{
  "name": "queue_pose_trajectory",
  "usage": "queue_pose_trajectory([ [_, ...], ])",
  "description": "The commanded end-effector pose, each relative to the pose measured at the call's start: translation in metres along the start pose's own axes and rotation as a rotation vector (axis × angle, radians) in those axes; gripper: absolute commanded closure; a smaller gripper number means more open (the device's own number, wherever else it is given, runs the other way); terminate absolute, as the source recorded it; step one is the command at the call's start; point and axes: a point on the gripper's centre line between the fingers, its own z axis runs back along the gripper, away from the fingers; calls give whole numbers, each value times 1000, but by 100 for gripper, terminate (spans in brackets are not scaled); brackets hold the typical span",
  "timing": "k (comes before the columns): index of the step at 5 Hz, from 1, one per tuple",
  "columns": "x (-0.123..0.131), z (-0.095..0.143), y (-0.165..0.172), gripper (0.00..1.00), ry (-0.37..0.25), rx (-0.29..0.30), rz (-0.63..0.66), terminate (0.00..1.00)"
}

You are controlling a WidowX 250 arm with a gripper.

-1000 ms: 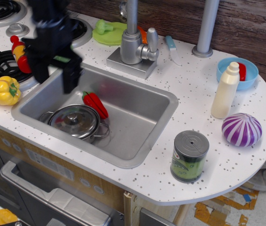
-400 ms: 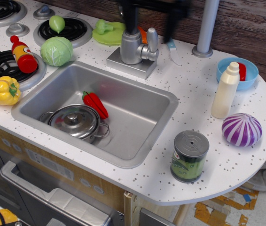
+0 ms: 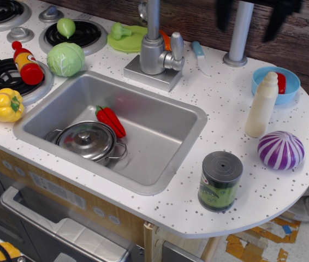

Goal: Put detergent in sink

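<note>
The detergent is a slim cream-white bottle standing upright on the white speckled counter at the right, just in front of a blue bowl. The sink is a steel basin in the middle of the counter; a lidded steel pot and a red pepper lie in it. My gripper is at the top edge, blurred, its two dark fingers spread wide apart, high above and behind the detergent. It holds nothing.
A blue bowl holds a red piece. A purple striped ball and a grey-lidded green can stand at the right front. The faucet and a grey post rise behind the sink. A ketchup bottle, cabbage and yellow pepper sit at the left.
My gripper has swept from over the sink's left edge, past the faucet, to the top right above the detergent. Nothing on the counter has moved.
</note>
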Motion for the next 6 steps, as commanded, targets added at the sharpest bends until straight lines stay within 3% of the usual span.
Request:
queue_pose_trajectory([
  [1,11,-12,-23,0,-101,-85,18,0],
  [2,15,-24,-27,0,-120,-91,1,0],
  [4,21,-56,-33,0,-152,-156,-10,0],
  [5,19,-73,-36,0,-156,-156,-2,0],
  [6,19,-76,-35,100,-141,-155,2,0],
])
